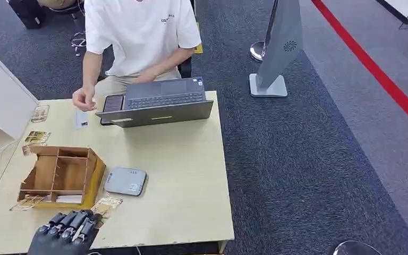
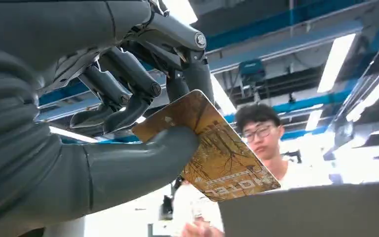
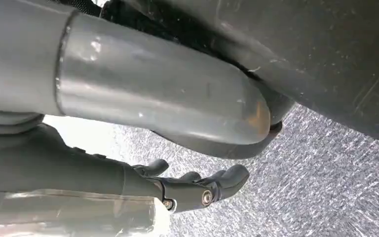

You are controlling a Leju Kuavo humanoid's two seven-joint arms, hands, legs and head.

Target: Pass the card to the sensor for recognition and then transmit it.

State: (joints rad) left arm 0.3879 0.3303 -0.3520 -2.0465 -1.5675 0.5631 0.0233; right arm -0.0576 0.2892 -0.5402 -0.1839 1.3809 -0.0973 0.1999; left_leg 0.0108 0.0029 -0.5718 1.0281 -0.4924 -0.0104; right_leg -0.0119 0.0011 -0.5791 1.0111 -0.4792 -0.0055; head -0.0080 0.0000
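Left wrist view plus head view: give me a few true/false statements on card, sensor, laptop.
1. The left robot hand holds a gold card. True.
2. The grey sensor pad lies on the table beside the wooden organizer. True.
3. The held card already rests on the sensor pad. False: it is at the table's near edge, short of the pad.
4. The laptop is closed. False: it is open, in front of the seated person.
5. The right robot hand holds a card. False: it holds nothing, over the carpet.

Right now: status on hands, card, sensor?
Left hand holds card. Right hand hangs empty, fingers loosely curled. Sensor on table, path clear.
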